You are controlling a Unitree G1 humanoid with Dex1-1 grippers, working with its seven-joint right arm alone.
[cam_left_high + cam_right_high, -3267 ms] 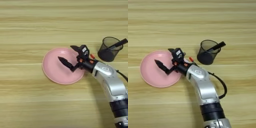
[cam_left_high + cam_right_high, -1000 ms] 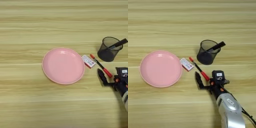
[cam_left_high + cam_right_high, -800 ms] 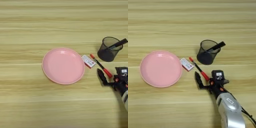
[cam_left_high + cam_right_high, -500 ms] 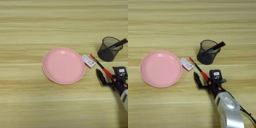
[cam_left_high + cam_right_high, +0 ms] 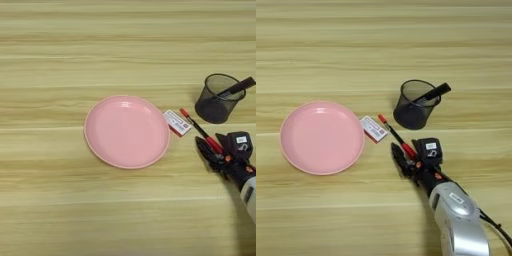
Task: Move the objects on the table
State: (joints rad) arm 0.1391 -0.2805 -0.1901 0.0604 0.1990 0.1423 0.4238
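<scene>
Right gripper (image 5: 408, 156), on the silver forearm (image 5: 458, 220) I am running, sits low over the table (image 5: 316, 45) with its two black fingers spread apart, straddling the near end of the red-and-black pen (image 5: 393, 134). One finger lies on each side of the pen's red tip; whether either touches it I cannot tell, and nothing is clamped between them. Taking the pen as landmark: it lies flat and slanted on the wood, its far end pointing up and to the left. Just left of that far end lies the small white red-edged card (image 5: 374, 129), apart from the pen by a thin gap. Beyond the card, further left, rests the round pink plate (image 5: 322, 136), its bowl bare. Up and right of the pen stands the black wire-mesh pen cup (image 5: 413, 105), upright, with a black marker (image 5: 435, 93) leaning out over its right rim.
</scene>
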